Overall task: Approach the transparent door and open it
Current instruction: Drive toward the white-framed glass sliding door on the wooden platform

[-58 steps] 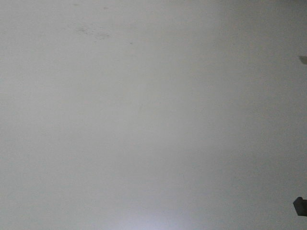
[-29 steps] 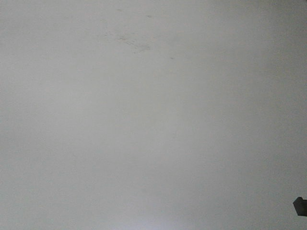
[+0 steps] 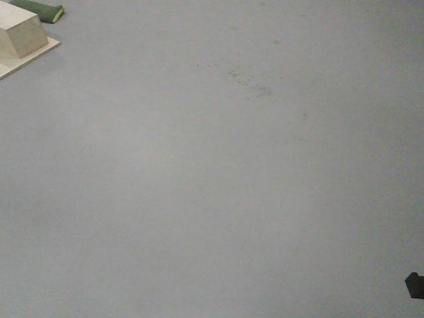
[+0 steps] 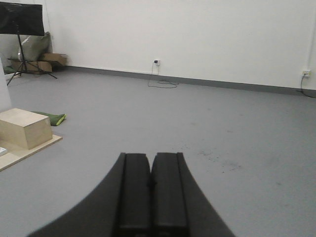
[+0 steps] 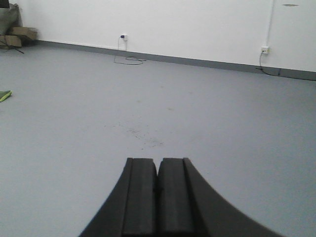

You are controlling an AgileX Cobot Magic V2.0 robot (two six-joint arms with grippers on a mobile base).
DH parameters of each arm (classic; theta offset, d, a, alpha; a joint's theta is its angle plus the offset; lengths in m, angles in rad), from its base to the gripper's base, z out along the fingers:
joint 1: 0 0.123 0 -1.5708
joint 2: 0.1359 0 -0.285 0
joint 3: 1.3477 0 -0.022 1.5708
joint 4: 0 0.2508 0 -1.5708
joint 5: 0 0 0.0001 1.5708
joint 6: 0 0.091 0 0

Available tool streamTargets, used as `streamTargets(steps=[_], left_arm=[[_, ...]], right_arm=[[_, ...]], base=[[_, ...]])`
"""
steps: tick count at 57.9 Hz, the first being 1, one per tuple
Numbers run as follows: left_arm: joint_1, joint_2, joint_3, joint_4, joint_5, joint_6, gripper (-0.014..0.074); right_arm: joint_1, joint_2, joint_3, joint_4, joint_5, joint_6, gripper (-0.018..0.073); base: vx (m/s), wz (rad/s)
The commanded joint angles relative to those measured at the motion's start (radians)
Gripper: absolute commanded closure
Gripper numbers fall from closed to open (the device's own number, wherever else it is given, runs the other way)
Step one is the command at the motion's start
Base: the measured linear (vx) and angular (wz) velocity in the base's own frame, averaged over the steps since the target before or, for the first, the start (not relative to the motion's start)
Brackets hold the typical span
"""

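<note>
Grey, smooth floor (image 3: 212, 199) is filling the front view and running back to a plain white wall (image 4: 197, 34) in both wrist views. The transparent door cannot be made out in any view, so its direction cannot be told from here.

The black left gripper (image 4: 150, 163) is pointing out over the floor with its jaws pressed together on nothing. The black right gripper (image 5: 158, 168) is sitting the same way, closed and empty.

The likely risks are lying to the robot's left:
- A pale wooden block (image 4: 24, 128) is resting on a flat plywood board (image 4: 29, 150). A turn of the base toward that side could be clipping the board's edge.
- A green cushion (image 4: 53, 117) is lying just beyond the block, low enough for the front camera to be missing it up close.
- A dark cable (image 4: 163, 84) is trailing on the floor below a white wall socket (image 4: 156, 62), and wheels rolling near the wall could be snagging it.

With the door's direction unclear, the base could also be heading the wrong way.
</note>
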State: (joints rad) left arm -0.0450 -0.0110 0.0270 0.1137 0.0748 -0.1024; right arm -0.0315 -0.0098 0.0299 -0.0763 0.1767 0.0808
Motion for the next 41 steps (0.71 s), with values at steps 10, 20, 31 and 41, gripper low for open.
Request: streamTargets(steps=[10, 20, 31, 41], left_arm=[[-0.006, -0.003, 0.031, -0.002, -0.082, -0.004, 0.0602], [-0.006, -0.003, 0.031, -0.002, -0.082, -0.004, 0.0602], [-0.006, -0.003, 0.031, -0.002, -0.082, -0.004, 0.0602], [-0.006, -0.003, 0.031, -0.002, -0.082, -0.004, 0.0602]], right_arm=[[-0.005, -0.010, 0.014, -0.004, -0.081, -0.009, 0.0567], [-0.005, -0.010, 0.014, -0.004, -0.081, -0.009, 0.0567], [-0.002, -0.010, 0.014, -0.004, -0.081, -0.009, 0.0567], [-0.002, -0.010, 0.014, -0.004, -0.081, -0.009, 0.0567]], base=[[0.52, 0.37], [0.54, 0.37], [0.56, 0.39], [0.57, 0.40]])
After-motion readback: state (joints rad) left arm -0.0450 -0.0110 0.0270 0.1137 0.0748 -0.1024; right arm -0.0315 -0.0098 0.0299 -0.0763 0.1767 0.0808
